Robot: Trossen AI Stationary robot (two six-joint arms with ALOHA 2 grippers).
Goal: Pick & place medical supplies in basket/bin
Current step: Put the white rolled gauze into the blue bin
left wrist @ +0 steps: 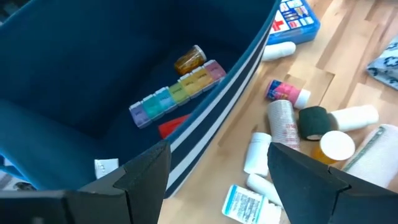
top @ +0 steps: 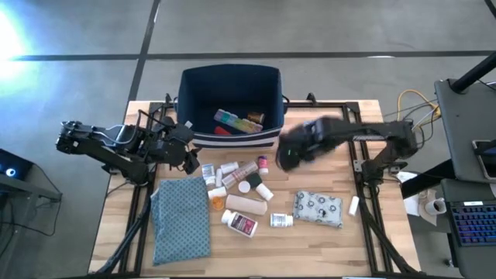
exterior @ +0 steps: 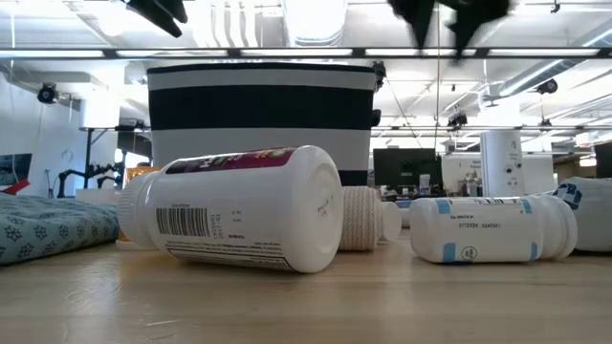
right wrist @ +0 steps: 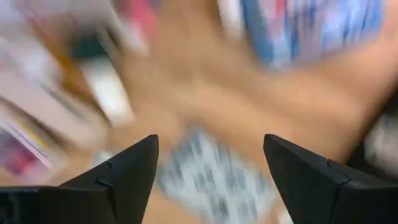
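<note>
While the left claw point(top: 188, 159) waits open left of the bin point(top: 229, 84), the right claw point(top: 288, 157) hovers open and empty above the supplies point(top: 246, 194).

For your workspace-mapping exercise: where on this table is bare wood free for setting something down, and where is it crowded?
Free: the table near edge below the grey patterned pouch, and the right strip beside it. Crowded: the pill bottles clustered between the teal cloth and pouch, before the navy bin.

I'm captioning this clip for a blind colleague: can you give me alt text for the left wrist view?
The left gripper, fingers apart and empty, hangs over the rim of the navy bin, which holds a rainbow pill organizer, an amber bottle and a red item. Beside the bin, white pill bottles and a blue-white red-cross box lie on the wooden table.
</note>
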